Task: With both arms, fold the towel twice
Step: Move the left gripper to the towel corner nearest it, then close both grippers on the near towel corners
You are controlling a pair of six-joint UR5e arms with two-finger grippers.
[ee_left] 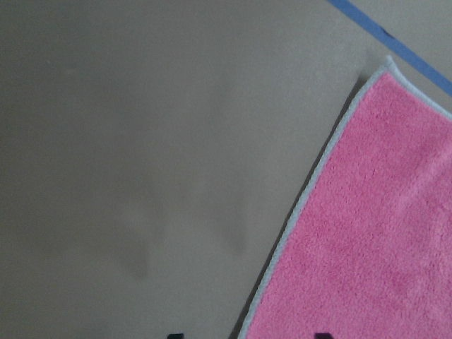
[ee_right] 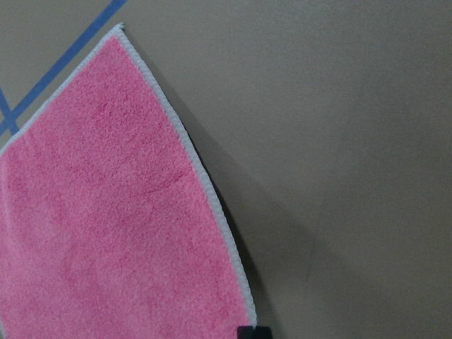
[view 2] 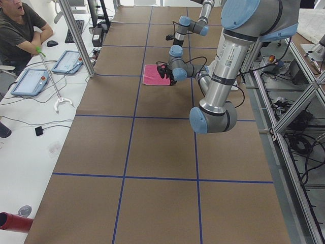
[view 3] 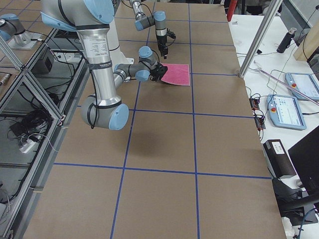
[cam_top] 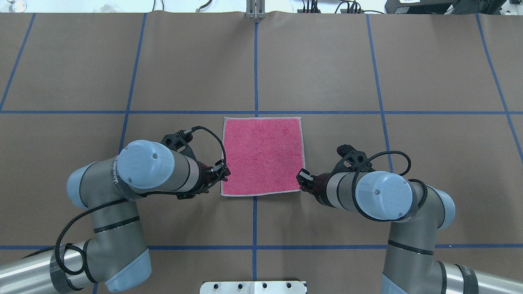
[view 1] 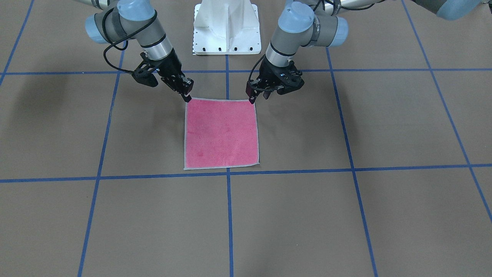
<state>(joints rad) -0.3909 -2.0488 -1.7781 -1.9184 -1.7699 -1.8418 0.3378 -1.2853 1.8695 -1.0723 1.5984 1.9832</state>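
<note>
The towel [view 1: 221, 132] lies flat and pink face up on the brown table, also in the overhead view [cam_top: 262, 155]. My left gripper [view 1: 256, 98] is open at the towel's robot-side corner. In the left wrist view its two tips [ee_left: 249, 335] straddle the towel's grey hem [ee_left: 296, 212]. My right gripper [view 1: 188, 97] is at the other robot-side corner. In the right wrist view it [ee_right: 253, 332] shows as one closed black tip on the hem, and the towel edge [ee_right: 205, 183] rises slightly above its shadow.
The white pedestal base [view 1: 226, 27] stands behind the towel on the robot's side. Blue tape lines [cam_top: 255, 61] grid the table. A seated person [view 2: 20, 25] and tablets [view 2: 30, 81] are at the operators' bench beyond the far edge.
</note>
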